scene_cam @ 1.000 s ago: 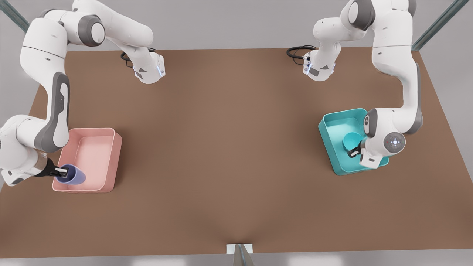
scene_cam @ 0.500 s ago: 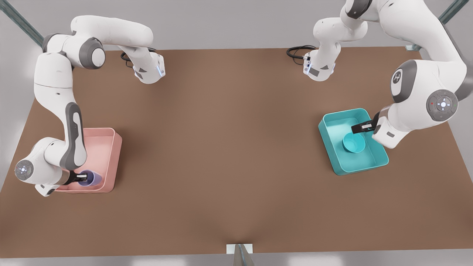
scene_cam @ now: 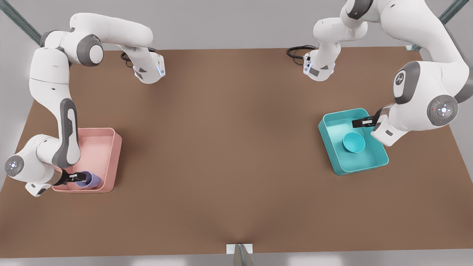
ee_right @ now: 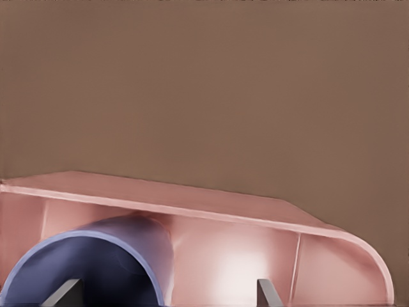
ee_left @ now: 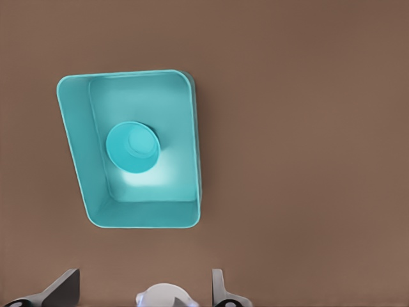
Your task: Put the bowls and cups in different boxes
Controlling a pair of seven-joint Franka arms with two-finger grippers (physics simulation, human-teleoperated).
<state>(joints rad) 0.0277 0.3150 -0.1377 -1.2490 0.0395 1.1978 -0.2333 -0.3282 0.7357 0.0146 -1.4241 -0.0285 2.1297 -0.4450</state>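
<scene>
Nearby, black cables lie at the brown surface's twelve-o'clock edge. Inside the teal box sits the bowl, with the left end effector spread above its one-o'clock corner. Meanwhile the right end effector is open at the cup in the pink box.

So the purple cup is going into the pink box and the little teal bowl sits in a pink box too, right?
Not quite. The front view shows the bowl sitting in the teal box, not a pink one. The cup is indeed at the pink box, with the right gripper around its rim.
</scene>
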